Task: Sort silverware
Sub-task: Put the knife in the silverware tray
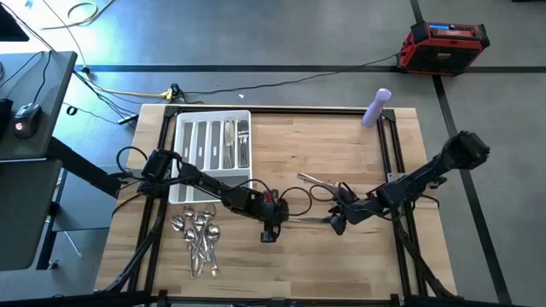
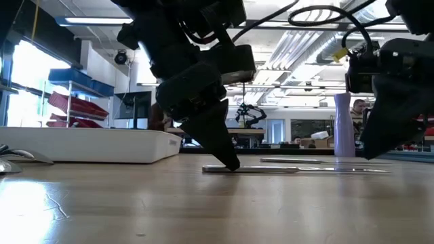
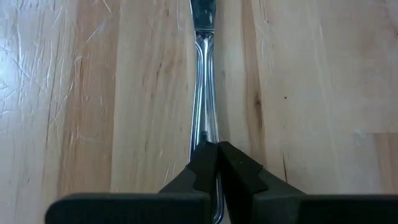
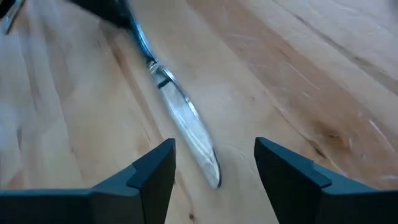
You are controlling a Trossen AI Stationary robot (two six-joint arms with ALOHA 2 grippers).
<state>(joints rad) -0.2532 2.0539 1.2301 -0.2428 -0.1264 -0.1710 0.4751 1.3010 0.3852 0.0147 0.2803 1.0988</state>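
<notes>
A silver knife [image 1: 305, 220] lies flat on the wooden table between my two grippers. My left gripper [image 1: 271, 230] is shut over its handle end. My right gripper [image 4: 214, 168] stands open at the blade end. Its fingers are on either side of the blade tip [image 4: 208, 165] and touch nothing. A white compartment tray [image 1: 184, 153] at the far left holds several pieces of silverware [image 1: 236, 143]. A pile of spoons [image 1: 198, 239] lies on the table near the front left. One more piece of silverware [image 1: 317, 181] lies beyond the right gripper. My left gripper's two fingertips are shut together on top of the knife's handle [image 3: 204, 134], close to the handle's free end. The fingers slant down from the table's left, closed together over the handle. The knife lies flat on the table [image 2: 298, 169].
A purple bottle [image 1: 376, 108] stands at the table's far right edge. Black frame rails [image 1: 394, 153] run along the table's sides. Bare wood lies in front of both grippers toward the near edge.
</notes>
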